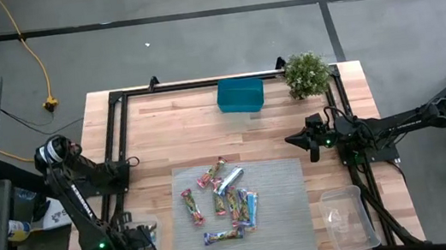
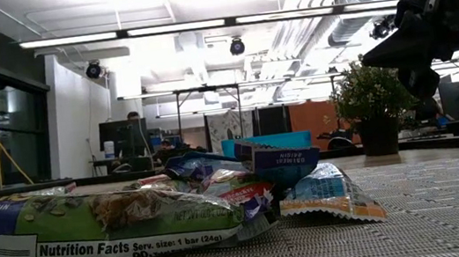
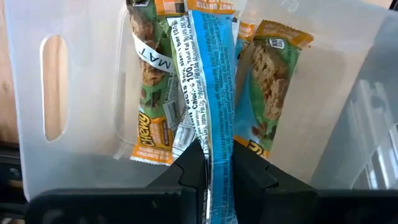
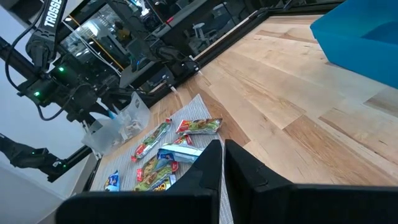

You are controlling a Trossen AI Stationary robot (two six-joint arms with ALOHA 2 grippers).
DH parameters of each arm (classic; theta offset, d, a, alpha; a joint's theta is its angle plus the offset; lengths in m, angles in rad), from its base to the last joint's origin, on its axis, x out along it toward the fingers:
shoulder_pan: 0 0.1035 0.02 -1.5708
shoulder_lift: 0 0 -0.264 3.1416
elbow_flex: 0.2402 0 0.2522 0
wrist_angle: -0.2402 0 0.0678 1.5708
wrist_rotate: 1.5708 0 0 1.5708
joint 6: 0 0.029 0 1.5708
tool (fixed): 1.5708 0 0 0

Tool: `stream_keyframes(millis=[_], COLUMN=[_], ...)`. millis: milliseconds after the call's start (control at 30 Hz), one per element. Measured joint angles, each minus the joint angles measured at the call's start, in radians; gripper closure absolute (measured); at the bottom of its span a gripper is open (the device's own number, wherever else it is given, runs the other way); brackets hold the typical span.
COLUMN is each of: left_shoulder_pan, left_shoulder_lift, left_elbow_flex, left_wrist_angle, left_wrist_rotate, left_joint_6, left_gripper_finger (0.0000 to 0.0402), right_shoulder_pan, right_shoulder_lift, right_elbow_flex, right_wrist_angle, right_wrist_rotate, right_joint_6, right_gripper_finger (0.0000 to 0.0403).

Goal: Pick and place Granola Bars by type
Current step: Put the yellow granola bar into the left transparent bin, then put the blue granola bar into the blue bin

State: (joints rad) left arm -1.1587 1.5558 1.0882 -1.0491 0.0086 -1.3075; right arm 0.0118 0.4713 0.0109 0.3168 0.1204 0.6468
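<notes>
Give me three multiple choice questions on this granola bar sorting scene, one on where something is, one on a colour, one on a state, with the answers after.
1. Where is the left end effector?
A. Over the teal box
B. Over a clear tub that holds bars
C. Beside the plant

2. What colour is the box at the table's far edge?
A. Teal
B. Red
C. Yellow

3. What is the right end effector doing?
A. Gripping a bar
B. Open around the plant
C. Shut, holding nothing

Answers:
1. B: the left wrist view shows the clear tub with two green and orange bars under it.
2. A: the high view shows a teal box.
3. C: its fingers meet with nothing between them, above bare wood; the left one pinches a light blue bar.
</notes>
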Motion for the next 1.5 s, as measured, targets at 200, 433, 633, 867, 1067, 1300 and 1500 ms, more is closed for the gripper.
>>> stream_keyframes(millis=[200, 433, 633, 867, 1067, 1300, 1500], left_shoulder_pan=[0.0, 0.0, 0.0, 0.001, 0.092, 0.354, 0.602], left_shoulder_lift=[0.0, -0.004, -0.049, -0.061, -0.063, -0.066, -0.064], left_elbow_flex=[0.0, 0.0, 0.076, 0.234, 0.311, 0.36, 0.36], left_wrist_angle=[0.0, -0.002, -0.18, -0.484, -0.52, -0.359, 0.086], left_wrist_rotate=[0.012, 0.07, 0.035, -0.15, -0.471, -0.637, -0.569], left_joint_6=[0.002, 0.004, -0.014, -0.053, -0.054, 0.089, 0.428], left_gripper_finger=[0.0297, 0.0209, 0.0189, 0.0188, 0.0188, 0.0188, 0.0188], right_shoulder_pan=[0.0, 0.0, 0.0, 0.0, 0.0, 0.0, 0.0], right_shoulder_lift=[0.0, 0.0, 0.0, 0.0, 0.0, 0.0, 0.0], right_elbow_flex=[0.0, 0.0, 0.0, 0.0, 0.0, 0.0, 0.0], right_wrist_angle=[0.0, 0.0, 0.0, 0.0, 0.0, 0.0, 0.0], right_wrist_rotate=[0.0, 0.0, 0.0, 0.0, 0.0, 0.0, 0.0], right_joint_6=[0.0, 0.0, 0.0, 0.0, 0.0, 0.0, 0.0], right_gripper_finger=[0.0402, 0.0402, 0.0402, 0.0402, 0.0402, 0.0402, 0.0402])
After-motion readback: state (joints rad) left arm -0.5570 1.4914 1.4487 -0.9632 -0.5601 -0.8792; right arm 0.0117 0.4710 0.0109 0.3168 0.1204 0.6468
